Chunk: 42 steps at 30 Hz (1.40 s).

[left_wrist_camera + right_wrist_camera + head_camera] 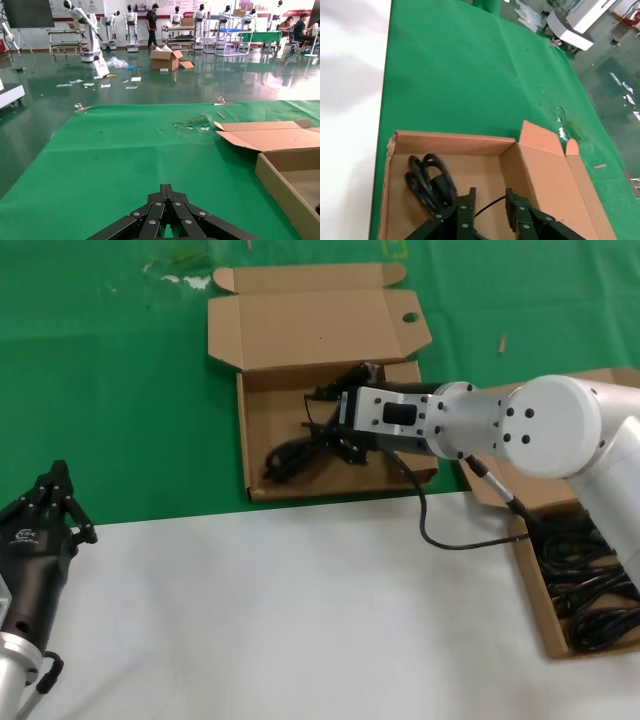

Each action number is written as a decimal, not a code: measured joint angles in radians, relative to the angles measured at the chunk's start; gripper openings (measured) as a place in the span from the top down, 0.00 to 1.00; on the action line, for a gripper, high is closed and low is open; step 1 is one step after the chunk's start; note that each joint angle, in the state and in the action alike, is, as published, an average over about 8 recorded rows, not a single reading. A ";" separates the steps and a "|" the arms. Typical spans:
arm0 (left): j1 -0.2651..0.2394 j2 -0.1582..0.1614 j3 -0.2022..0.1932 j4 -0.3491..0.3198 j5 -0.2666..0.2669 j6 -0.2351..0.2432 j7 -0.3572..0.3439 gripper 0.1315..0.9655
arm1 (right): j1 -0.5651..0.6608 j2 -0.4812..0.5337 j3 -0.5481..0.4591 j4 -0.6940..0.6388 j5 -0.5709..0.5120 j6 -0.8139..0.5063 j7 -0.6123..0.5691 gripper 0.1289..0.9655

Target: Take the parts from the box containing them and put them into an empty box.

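Observation:
The wide shallow mailer box [247, 430] lies open on the green cloth, its lid tab with a round hole at the back. A black cable bundle [290, 455] lies inside it. My right gripper [328, 435] hovers low over this box with its jaws open; a thin cable strand runs between the fingers in the right wrist view [489, 197], beside the looped bundle [427, 182]. The narrower box [528, 585] at the right edge holds several black cables [590, 585]. My left gripper [58, 480] is shut and parked at the lower left.
A white table surface [300, 620] fills the front, and green cloth [120, 390] covers the back. The left wrist view shows the mailer box wall [285, 185] and its lid [270, 137] to one side, with the shut fingertips [167, 189] over bare green cloth.

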 joint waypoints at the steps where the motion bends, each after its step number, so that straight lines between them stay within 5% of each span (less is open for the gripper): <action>1: 0.000 0.000 0.000 0.000 0.000 0.000 0.000 0.99 | -0.001 0.003 0.002 0.007 -0.001 -0.002 0.005 0.90; 11: 0.000 0.000 0.000 0.000 0.000 0.000 0.000 0.99 | -0.028 0.055 0.048 0.167 -0.007 -0.049 0.113 0.76; 23: 0.000 0.000 0.000 0.000 0.000 0.000 0.000 0.98 | -0.051 0.066 0.073 0.225 -0.004 -0.056 0.164 0.45; 37: 0.000 0.000 0.000 0.000 0.000 0.000 0.000 0.79 | -0.172 0.056 0.137 0.267 0.108 0.059 0.133 0.12; 42: 0.000 0.000 0.000 0.000 0.000 0.000 0.000 0.73 | -0.229 0.052 0.167 0.286 0.160 0.114 0.118 0.10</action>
